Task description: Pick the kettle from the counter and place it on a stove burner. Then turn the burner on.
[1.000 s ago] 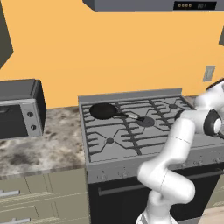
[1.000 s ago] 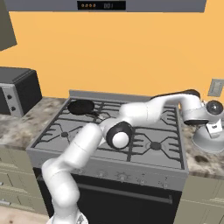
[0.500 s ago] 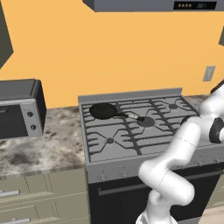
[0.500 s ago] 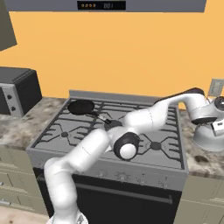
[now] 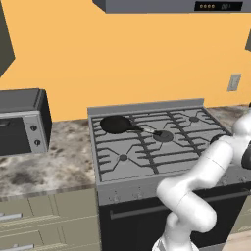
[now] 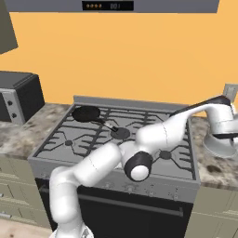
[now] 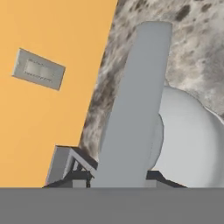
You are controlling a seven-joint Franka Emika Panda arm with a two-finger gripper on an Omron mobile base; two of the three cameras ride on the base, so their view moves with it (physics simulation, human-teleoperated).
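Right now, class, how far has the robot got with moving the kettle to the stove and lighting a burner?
Done: the tool has closed on the kettle's handle. In hand: the kettle sits on the counter right of the stove, not clearly lifted. Left: carrying it to a stove burner and turning that burner on.

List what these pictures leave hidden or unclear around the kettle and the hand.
- Kettle, right base view: the white hand covers its top and the right edge cuts it.
- Kettle lid, hand view: the handle runs across it.
- Fingertips, hand view: partly cut off on either side of the handle at the bottom, so contact is not visible.
- Hand, left base view: cut off at the right edge.
- Stove knobs, right base view: partly behind the arm, too small to read.
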